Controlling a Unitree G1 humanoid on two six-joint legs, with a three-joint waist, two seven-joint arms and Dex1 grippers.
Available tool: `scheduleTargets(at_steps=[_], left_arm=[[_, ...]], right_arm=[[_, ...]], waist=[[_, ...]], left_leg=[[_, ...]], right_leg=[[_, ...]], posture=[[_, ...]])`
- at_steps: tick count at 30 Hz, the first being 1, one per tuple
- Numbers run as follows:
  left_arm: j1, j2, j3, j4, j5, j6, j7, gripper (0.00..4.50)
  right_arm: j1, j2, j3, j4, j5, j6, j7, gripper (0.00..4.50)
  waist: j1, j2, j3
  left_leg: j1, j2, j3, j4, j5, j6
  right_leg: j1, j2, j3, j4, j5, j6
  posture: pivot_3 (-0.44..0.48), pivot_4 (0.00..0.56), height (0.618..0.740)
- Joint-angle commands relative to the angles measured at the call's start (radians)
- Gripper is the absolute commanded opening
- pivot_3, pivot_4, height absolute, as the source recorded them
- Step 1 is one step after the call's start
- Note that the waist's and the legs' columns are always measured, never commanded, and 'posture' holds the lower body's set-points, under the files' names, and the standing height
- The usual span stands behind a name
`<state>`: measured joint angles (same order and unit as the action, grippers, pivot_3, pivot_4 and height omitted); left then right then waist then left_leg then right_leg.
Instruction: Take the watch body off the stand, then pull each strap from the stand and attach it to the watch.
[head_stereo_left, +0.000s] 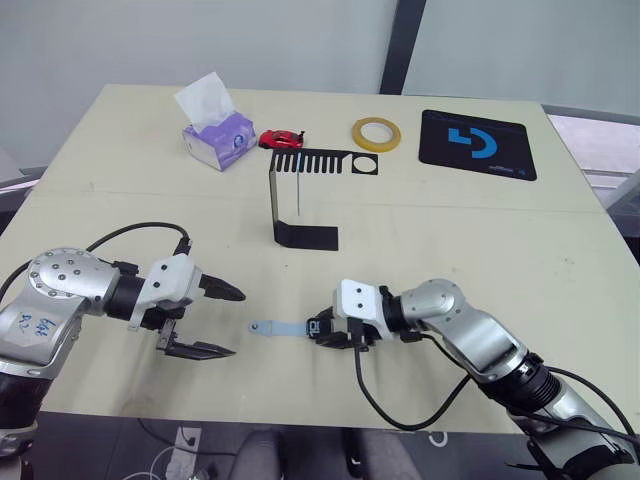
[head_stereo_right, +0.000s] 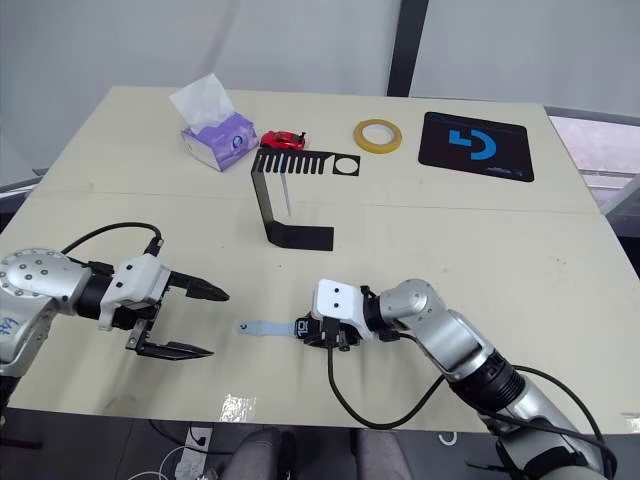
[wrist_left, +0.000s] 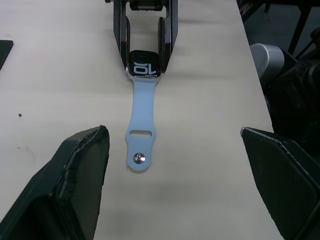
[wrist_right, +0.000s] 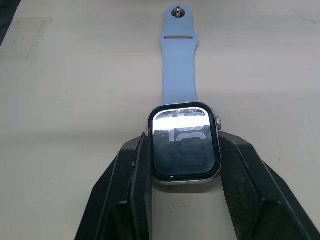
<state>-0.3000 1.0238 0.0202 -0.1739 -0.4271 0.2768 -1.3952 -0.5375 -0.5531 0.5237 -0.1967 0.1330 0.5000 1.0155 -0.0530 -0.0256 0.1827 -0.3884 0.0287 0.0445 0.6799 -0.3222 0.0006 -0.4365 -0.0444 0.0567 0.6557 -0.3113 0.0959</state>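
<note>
Lying flat near the desk's front edge, the watch body is pinched by its two sides between the right gripper's black fingers, screen up. One pale blue strap is already joined to it and stretches along the desk toward the left gripper, its pin end free and touching nothing. The left gripper hovers with fingers spread wide, just short of that strap tip, with bare desk between them. Behind them lies open desk up to the stand, upright on its flat foot mid-desk; a thin pale strip hangs from its comb bar, too slim to make out. Along the far edge sit a tissue box, red toy car, tape ring and mouse pad.
</note>
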Motion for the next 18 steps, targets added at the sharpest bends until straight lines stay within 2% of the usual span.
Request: scheduleTargets(at_steps=[1, 6, 7, 12, 16, 18], left_arm=[[0.011, 0.020, 0.028, 0.009, 0.011, -0.030, -0.012, 4.50], [0.005, 0.005, 0.019, -0.007, 0.004, -0.019, 0.006, 4.50], [0.008, 0.004, 0.022, -0.012, 0.000, -0.013, 0.011, 4.50], [0.039, -0.005, 0.052, -0.026, -0.015, 0.004, 0.048, 4.50], [0.097, -0.039, 0.131, -0.055, -0.066, 0.062, 0.134, 4.50], [0.140, -0.071, 0.207, -0.078, -0.114, 0.129, 0.212, 4.50]], right_arm=[[0.002, -0.018, -0.016, -0.004, -0.018, 0.001, 0.011, 2.02], [0.007, -0.036, -0.047, -0.031, -0.001, 0.019, 0.022, 4.24], [0.014, -0.052, -0.062, -0.051, 0.006, 0.021, 0.028, 4.43], [0.077, -0.108, -0.177, -0.153, 0.072, 0.051, 0.024, 4.43], [0.192, -0.135, -0.364, -0.269, 0.194, 0.079, 0.001, 4.43], [0.264, -0.132, -0.485, -0.331, 0.261, 0.105, -0.034, 4.43]], waist=[[0.000, 0.000, 0.000], [0.000, 0.000, 0.000], [0.000, 0.000, 0.000], [0.002, 0.000, 0.000], [0.001, 0.000, 0.000], [0.001, 0.000, 0.000]], left_leg=[[0.000, 0.000, 0.000, 0.000, 0.000, 0.000], [0.000, 0.000, 0.000, 0.000, 0.000, 0.000], [0.000, 0.000, 0.000, 0.000, 0.000, 0.000], [0.000, 0.000, 0.000, 0.000, 0.000, 0.000], [0.000, 0.001, 0.000, 0.000, 0.000, 0.000], [0.000, 0.001, 0.000, 0.000, 0.000, 0.000]], right_leg=[[0.000, 0.000, 0.000, 0.000, 0.000, 0.000], [0.000, 0.000, 0.000, 0.001, 0.000, 0.000], [0.000, 0.000, 0.000, 0.001, 0.000, 0.000], [0.000, 0.000, 0.000, 0.001, 0.000, 0.000], [0.000, 0.000, 0.000, 0.001, 0.000, 0.000], [0.000, 0.000, 0.000, 0.001, 0.000, 0.000]], posture=[[0.000, 0.150, 0.738], [0.000, 0.150, 0.738], [0.000, 0.150, 0.738], [0.000, 0.150, 0.738], [0.000, 0.150, 0.738], [0.000, 0.150, 0.738]])
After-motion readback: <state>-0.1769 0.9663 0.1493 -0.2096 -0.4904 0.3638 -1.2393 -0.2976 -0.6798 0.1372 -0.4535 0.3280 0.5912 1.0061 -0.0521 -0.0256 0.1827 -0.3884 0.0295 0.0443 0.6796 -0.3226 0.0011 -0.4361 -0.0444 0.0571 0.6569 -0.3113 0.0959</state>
